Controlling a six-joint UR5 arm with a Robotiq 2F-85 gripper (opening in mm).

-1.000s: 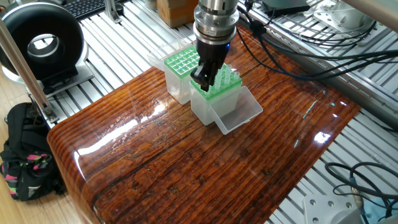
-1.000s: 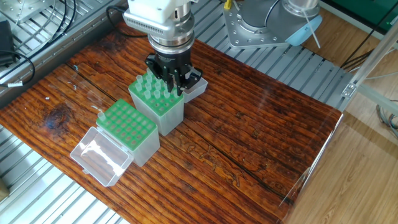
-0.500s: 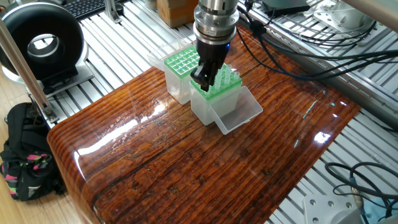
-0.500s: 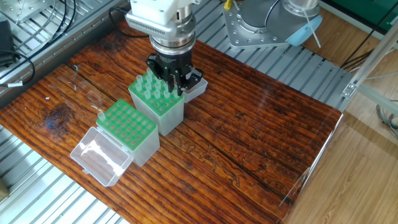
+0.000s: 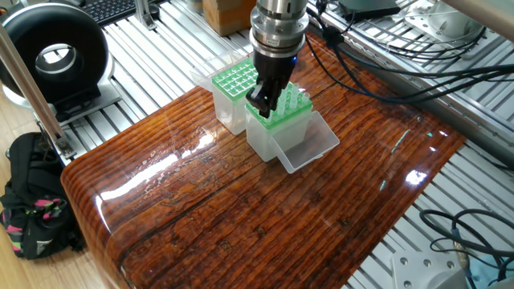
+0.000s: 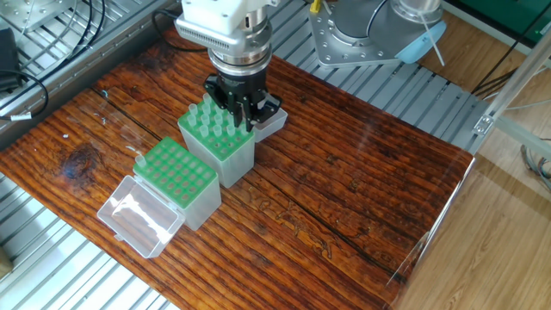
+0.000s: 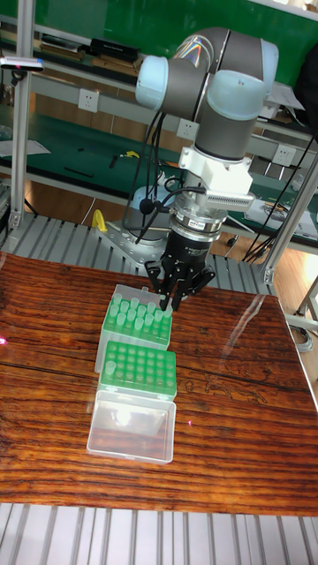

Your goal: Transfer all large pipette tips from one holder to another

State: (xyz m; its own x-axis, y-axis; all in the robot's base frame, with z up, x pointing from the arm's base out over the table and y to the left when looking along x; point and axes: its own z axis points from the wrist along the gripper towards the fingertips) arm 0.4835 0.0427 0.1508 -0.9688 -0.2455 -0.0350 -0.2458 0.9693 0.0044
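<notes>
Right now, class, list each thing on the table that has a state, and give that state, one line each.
Gripper: low over the full rack's far corner; open or shut, cannot tell.
Full rack: lid open, tips standing upright in it.
Empty rack: lid open and lying flat on the table, holes look bare.

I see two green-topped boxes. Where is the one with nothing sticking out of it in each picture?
One fixed view: empty box upper middle, behind the gripper.
The other fixed view: lower left.
Tall fixed view: centre.
Shared landmark: the clear open lid lying beside it.
</notes>
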